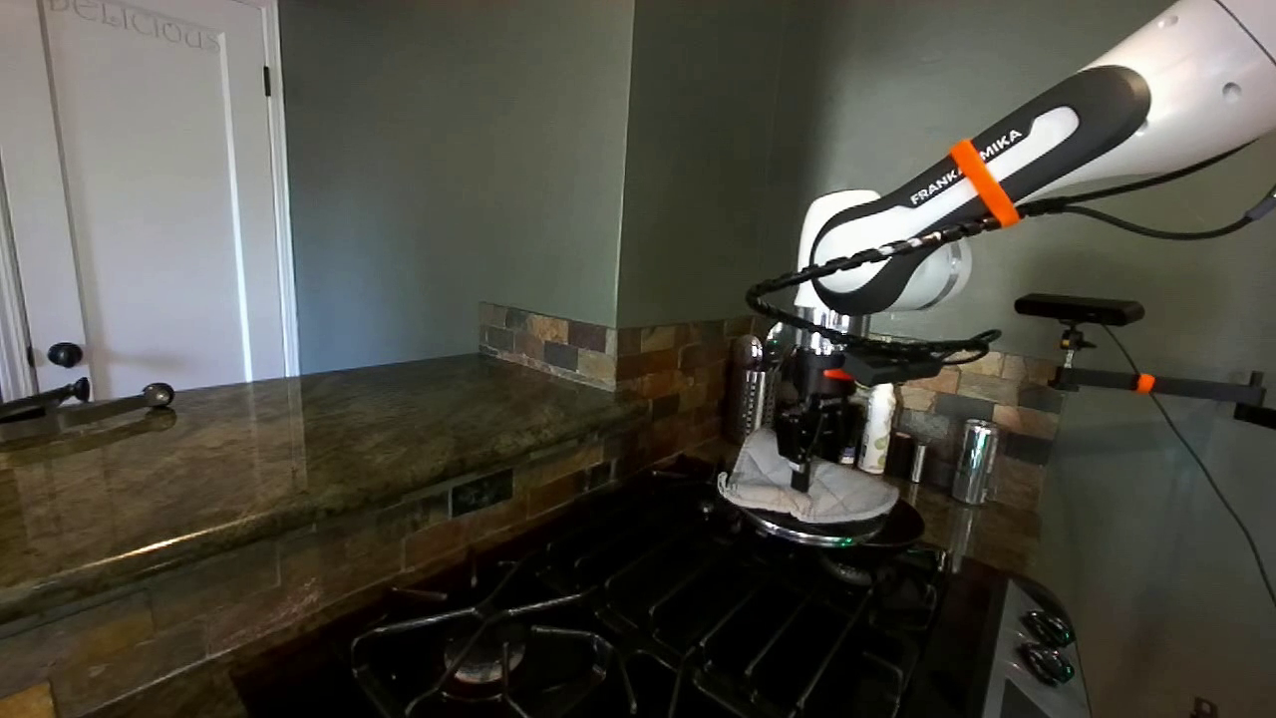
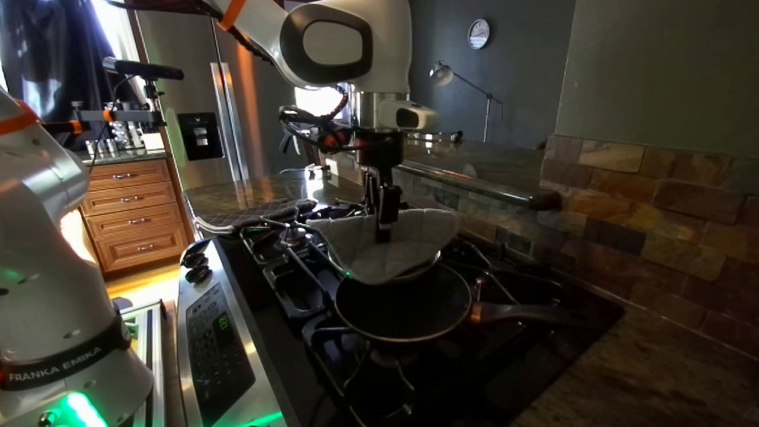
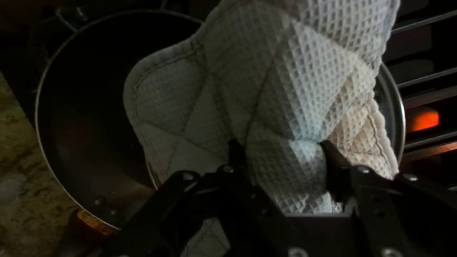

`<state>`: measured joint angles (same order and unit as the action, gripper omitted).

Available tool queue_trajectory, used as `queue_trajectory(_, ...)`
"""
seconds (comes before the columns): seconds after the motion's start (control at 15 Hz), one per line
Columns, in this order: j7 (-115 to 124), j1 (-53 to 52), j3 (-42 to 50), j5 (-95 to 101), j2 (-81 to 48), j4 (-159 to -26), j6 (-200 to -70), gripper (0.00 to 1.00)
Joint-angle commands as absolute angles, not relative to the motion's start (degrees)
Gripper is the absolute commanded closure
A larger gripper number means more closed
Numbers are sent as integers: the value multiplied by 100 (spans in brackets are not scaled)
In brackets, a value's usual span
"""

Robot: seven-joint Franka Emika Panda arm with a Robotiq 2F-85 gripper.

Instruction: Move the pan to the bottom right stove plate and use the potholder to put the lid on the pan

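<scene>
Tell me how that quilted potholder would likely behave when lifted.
Probably bendy, not limp: the potholder creases where the gripper pinches it, yet its edges flare outward. The waffle texture likely resists slipping. Being cloth, it should be light.

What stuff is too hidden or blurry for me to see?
Middle of the lid: under the potholder in all three views.
Handle of the frying pan: cut off by the bottom edge in the wrist view.
Labels on the stove control panel: too small in an exterior view.

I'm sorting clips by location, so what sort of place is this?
Probably a home kitchen: a pan sits on a stove, and an exterior view shows a fridge.
</scene>
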<state>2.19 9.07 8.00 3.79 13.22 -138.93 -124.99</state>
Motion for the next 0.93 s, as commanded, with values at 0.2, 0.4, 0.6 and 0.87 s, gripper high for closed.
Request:
queue_trajectory(0.2, 571, 1139, 953, 274, 1652, -13998, -12450, 70)
queue_trajectory(0.4, 761, 1257, 990, 309, 1682, -14029, -12475, 70)
queue_trajectory(0.6, 922, 1332, 1017, 279, 1656, -14011, -12512, 70)
queue_trajectory(0.87, 1236, 1438, 1011, 363, 1615, -13982, -12457, 70)
